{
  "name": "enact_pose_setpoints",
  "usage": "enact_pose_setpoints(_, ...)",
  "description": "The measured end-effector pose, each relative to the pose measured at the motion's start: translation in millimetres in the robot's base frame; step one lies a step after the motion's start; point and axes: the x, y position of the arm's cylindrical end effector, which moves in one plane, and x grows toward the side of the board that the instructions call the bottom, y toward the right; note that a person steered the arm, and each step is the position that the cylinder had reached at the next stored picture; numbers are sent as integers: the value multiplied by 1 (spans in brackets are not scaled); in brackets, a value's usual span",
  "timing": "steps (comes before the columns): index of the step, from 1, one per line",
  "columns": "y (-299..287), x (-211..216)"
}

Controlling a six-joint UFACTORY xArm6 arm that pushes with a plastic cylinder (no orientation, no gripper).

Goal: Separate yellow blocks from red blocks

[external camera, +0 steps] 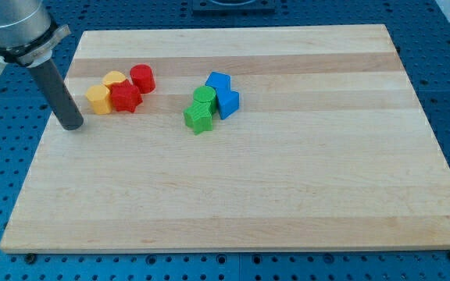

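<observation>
Two yellow blocks and two red blocks sit in one tight cluster at the upper left of the wooden board [233, 195]. A yellow block with angled sides [98, 98] is at the cluster's left. A second yellow block [115, 78] is just above and right of it. A red star-like block [125, 97] touches both. A red cylinder [142, 78] is at the cluster's upper right. My tip [72, 125] rests on the board just left of and below the left yellow block, a small gap apart.
Two green blocks [200, 110] and two blue blocks [223, 92] form a second cluster right of the red and yellow one. The board's left edge [41, 148] is close to my tip. A blue perforated table surrounds the board.
</observation>
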Motion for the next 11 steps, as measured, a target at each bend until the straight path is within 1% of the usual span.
enact_pose_setpoints(2,3,-29)
enact_pose_setpoints(3,13,-29)
enact_pose_setpoints(4,13,-29)
enact_pose_setpoints(5,13,-19)
enact_pose_setpoints(6,13,-20)
enact_pose_setpoints(8,42,-26)
enact_pose_setpoints(9,59,-46)
enact_pose_setpoints(11,70,-100)
